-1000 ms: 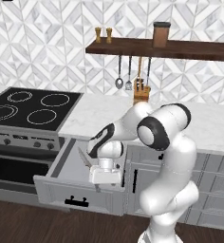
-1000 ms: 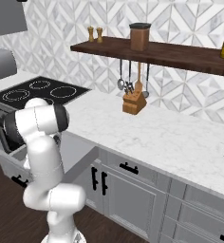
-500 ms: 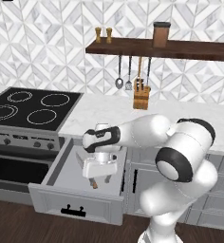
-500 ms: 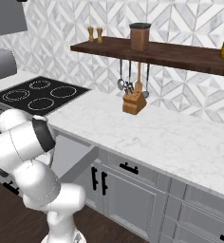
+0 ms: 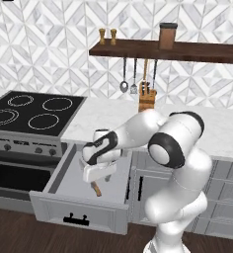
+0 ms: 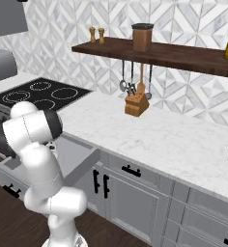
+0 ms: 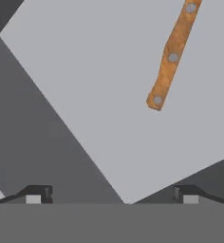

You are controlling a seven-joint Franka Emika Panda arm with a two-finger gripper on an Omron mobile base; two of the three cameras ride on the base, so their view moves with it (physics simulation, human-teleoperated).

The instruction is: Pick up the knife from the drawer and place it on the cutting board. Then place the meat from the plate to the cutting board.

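The gripper (image 5: 95, 179) is being held over the open drawer (image 5: 79, 217), jaws spread wide and gripping nothing. The knife (image 7: 172, 57) is lying on the drawer floor, at one o'clock in the hand view.

Arm bent forward and down, reaching low; gripper (image 5: 95, 179) pointing downward; jaws spread wide, holding nothing

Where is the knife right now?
The knife lies on the floor of the open drawer, right of the stove. In the left base view its handle pokes out just below the open gripper hanging over it.
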